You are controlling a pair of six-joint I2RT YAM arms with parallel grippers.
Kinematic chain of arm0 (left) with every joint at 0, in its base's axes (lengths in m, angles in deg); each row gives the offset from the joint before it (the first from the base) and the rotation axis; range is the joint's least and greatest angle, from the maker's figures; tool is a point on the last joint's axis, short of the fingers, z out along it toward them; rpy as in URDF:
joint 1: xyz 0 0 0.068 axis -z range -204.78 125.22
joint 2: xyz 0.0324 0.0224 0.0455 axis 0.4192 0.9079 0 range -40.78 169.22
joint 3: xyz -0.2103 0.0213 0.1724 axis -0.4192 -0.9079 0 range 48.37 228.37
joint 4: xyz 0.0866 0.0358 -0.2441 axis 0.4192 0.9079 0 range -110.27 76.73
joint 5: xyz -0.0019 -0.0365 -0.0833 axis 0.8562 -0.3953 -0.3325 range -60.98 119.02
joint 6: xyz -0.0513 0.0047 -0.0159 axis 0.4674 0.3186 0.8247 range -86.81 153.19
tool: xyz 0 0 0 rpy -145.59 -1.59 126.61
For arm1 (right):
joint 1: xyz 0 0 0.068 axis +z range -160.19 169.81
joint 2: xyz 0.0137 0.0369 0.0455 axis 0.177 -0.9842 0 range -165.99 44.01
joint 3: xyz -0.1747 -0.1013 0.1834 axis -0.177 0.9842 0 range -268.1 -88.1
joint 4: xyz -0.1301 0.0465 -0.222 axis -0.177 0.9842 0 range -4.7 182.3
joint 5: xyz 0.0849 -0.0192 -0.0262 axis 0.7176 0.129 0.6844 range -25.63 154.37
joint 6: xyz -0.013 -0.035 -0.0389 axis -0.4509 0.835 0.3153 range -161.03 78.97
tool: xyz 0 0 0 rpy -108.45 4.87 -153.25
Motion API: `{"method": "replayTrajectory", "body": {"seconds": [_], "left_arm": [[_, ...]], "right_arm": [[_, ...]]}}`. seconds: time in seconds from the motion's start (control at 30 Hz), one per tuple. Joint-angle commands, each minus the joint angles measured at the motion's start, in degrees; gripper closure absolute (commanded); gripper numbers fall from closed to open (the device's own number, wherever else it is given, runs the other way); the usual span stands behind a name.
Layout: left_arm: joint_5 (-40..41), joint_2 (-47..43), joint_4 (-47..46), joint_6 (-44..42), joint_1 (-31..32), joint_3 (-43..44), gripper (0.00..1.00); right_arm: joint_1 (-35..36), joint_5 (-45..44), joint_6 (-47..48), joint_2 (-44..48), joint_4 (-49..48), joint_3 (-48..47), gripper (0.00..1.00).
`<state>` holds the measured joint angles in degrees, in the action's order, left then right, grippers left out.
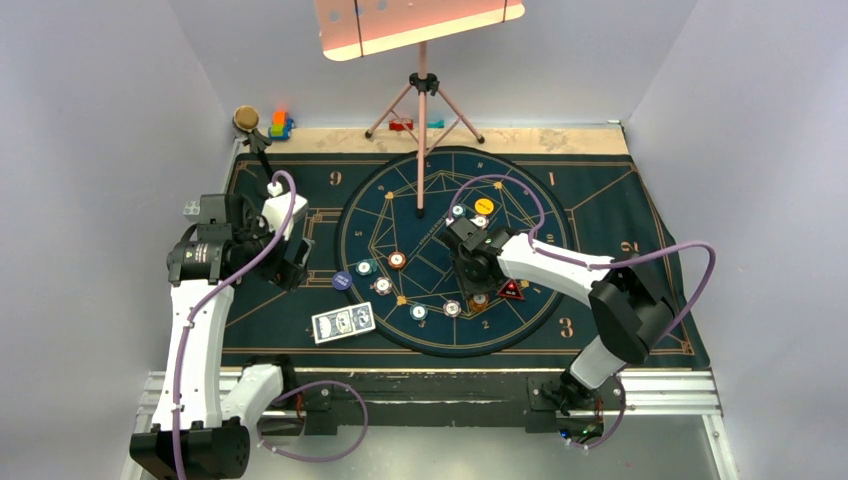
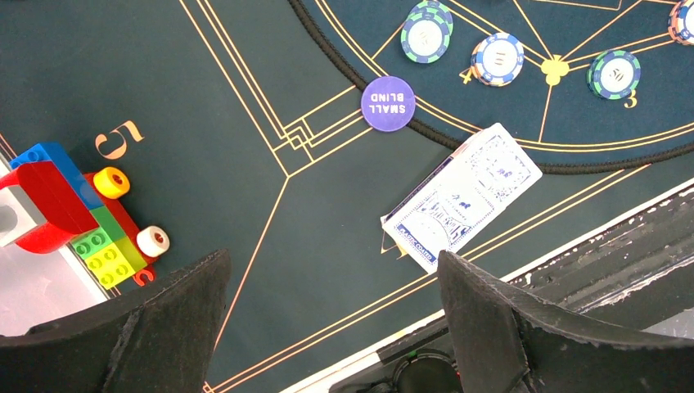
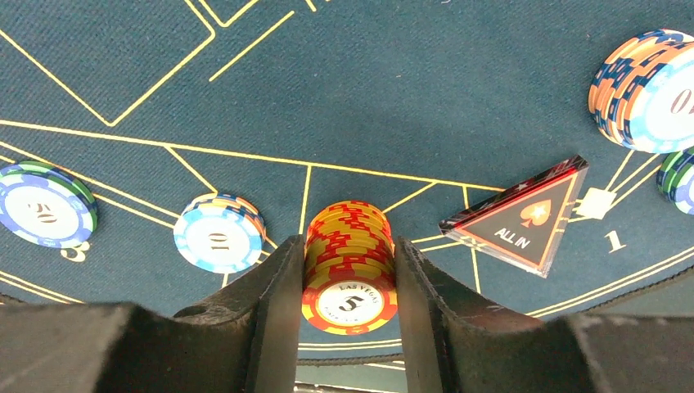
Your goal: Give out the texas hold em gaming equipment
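My right gripper (image 3: pixel 349 270) is shut on a stack of orange "5" chips (image 3: pixel 349 262), one finger against each side; the stack sits low over a gold line crossing. The red-edged black "ALL IN" triangle (image 3: pixel 524 217) lies just right of it and also shows in the top view (image 1: pixel 511 291). A light-blue "10" stack (image 3: pixel 219 233) is to its left. My left gripper (image 2: pixel 333 270) is open and empty above bare mat. The blue-and-white cards (image 2: pixel 462 195) lie just beyond its right finger. A purple "SMALL BLIND" disc (image 2: pixel 388 103) is farther off. The yellow disc (image 1: pixel 484 206) lies on the round mat.
Several chip stacks ring the circle (image 1: pixel 397 260). The pink tripod stand (image 1: pixel 422 100) stands at the circle's far side. Toy blocks (image 2: pixel 74 213) sit left of my left gripper, and more are at the back left (image 1: pixel 280 125). The table's front rail (image 1: pixel 430 385) runs below the mat.
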<state>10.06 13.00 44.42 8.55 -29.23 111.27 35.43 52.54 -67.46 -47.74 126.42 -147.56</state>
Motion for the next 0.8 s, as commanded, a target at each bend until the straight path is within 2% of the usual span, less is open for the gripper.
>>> {"method": "replayTrajectory", "body": {"seconds": [0.0, 0.17, 0.23, 0.27, 0.33, 0.37, 0.47, 0.57, 0.77], "left_arm": [[0.37, -0.59, -1.35, -0.31, -0.30, -0.23, 0.00], [0.53, -0.61, -1.45, -0.32, -0.21, -0.32, 0.00], [0.50, -0.67, -1.57, -0.32, -0.28, -0.39, 0.00], [0.59, -0.69, -1.58, -0.38, -0.24, -0.44, 0.00], [0.75, -0.75, -1.58, -0.40, -0.28, -0.51, 0.00], [0.89, -0.78, -1.66, -0.47, -0.26, -0.57, 0.00], [1.11, -0.78, -1.63, -0.67, -0.29, -0.67, 0.00], [1.29, -0.93, -1.64, -0.71, -0.22, -0.67, 0.00], [1.60, -1.35, -1.65, -0.90, -0.26, -0.80, 0.00]], "right_arm": [[-0.04, 0.15, -0.28, 1.96, 1.31, -0.55, 0.68], [-0.40, -0.47, 0.22, 2.36, 2.90, -2.19, 0.72], [-0.53, -0.67, 0.31, 2.42, 3.21, -2.28, 0.69], [-0.60, -0.66, 0.41, 2.43, 3.32, -2.36, 0.62], [-0.60, -0.40, 0.42, 2.70, 3.52, -2.24, 0.38], [-0.61, -0.37, 0.37, 2.89, 3.45, -2.10, 0.31], [-0.57, -0.26, 0.04, 3.35, 3.50, -1.89, 0.20], [-0.58, -0.07, -0.35, 3.80, 3.52, -1.60, 0.17], [-0.63, 0.26, -1.09, 5.18, 3.66, 0.09, 0.19]]}}
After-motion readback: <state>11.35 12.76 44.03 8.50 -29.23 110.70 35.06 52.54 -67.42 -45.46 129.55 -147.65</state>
